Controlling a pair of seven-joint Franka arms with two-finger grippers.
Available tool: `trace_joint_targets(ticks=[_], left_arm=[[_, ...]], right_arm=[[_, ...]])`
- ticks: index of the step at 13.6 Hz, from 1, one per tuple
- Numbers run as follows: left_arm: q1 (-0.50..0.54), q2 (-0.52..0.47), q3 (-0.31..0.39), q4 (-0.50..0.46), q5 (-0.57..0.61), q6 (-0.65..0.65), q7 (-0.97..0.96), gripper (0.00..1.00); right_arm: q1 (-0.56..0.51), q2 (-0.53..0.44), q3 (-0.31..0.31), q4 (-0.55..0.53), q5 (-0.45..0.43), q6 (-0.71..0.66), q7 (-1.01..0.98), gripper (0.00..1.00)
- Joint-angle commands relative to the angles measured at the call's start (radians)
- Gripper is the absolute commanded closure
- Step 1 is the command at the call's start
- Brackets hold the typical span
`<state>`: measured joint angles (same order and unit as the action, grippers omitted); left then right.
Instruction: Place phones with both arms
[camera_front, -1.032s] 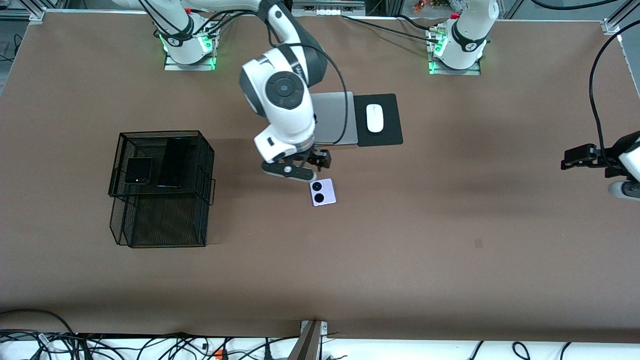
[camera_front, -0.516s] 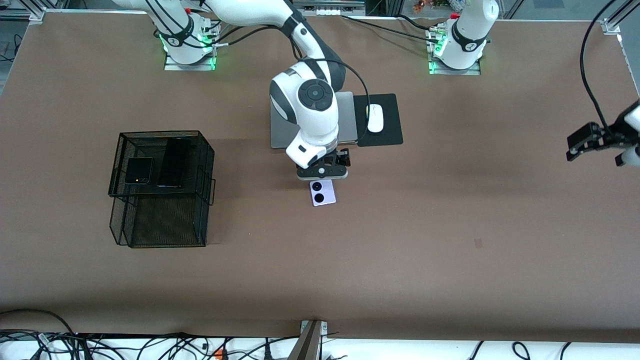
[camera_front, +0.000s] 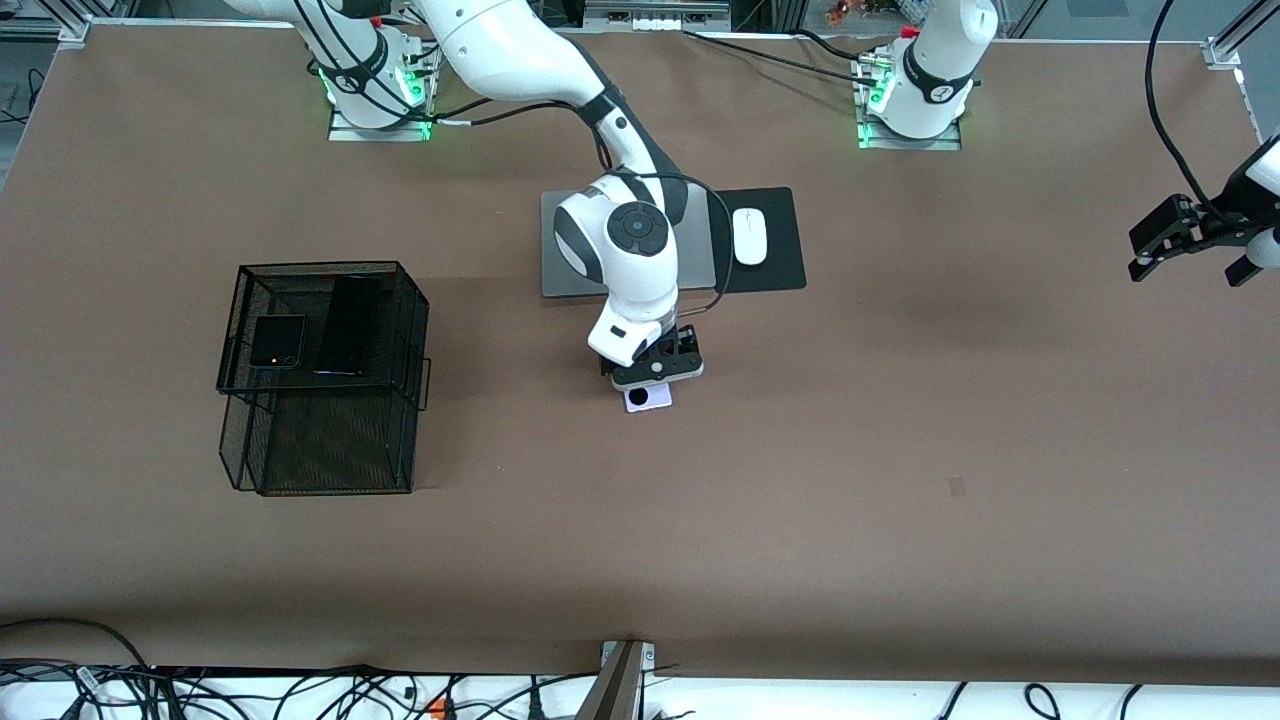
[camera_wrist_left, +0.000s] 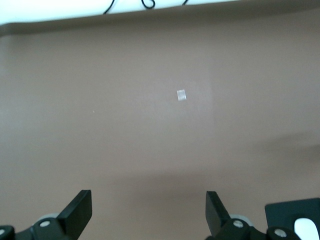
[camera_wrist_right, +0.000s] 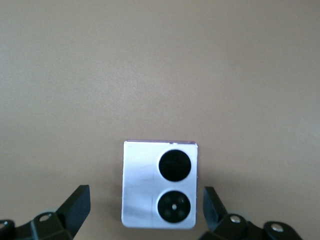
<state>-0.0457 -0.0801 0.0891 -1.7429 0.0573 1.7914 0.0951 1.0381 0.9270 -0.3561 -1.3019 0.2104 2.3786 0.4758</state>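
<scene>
A small square lilac-white phone (camera_front: 650, 399) (camera_wrist_right: 160, 185) with two black circles lies flat on the brown table, nearer to the front camera than the grey slab. My right gripper (camera_front: 655, 374) (camera_wrist_right: 146, 201) hangs open directly over it, one finger at each side of the phone, apart from it. A small square black folded phone (camera_front: 277, 341) and a long slim black phone (camera_front: 347, 325) lie side by side on top of the black wire basket (camera_front: 330, 445). My left gripper (camera_front: 1150, 245) (camera_wrist_left: 147, 201) is open and empty over bare table at the left arm's end.
A closed grey slab (camera_front: 575, 250) lies near the middle of the table, with a black pad (camera_front: 775, 265) and a white mouse (camera_front: 749, 236) beside it. A small pale mark (camera_wrist_left: 181, 95) sits on the table surface.
My right arm has swung from beside the lilac-white phone to right over it, covering most of it. My left gripper has drifted toward the robots' side of the table.
</scene>
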Motion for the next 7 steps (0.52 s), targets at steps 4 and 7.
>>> trace_joint_targets(ticks=[4,7], left_arm=[[-0.019,0.075,0.018,0.129,-0.008,-0.135,-0.006,0.00],[-0.017,0.075,0.015,0.125,-0.008,-0.136,-0.005,0.00]], right_arm=[[-0.004,0.058,0.000,-0.008,0.000,0.128,-0.029,0.00],[-0.010,0.062,0.000,-0.010,0.001,0.129,-0.026,0.00]])
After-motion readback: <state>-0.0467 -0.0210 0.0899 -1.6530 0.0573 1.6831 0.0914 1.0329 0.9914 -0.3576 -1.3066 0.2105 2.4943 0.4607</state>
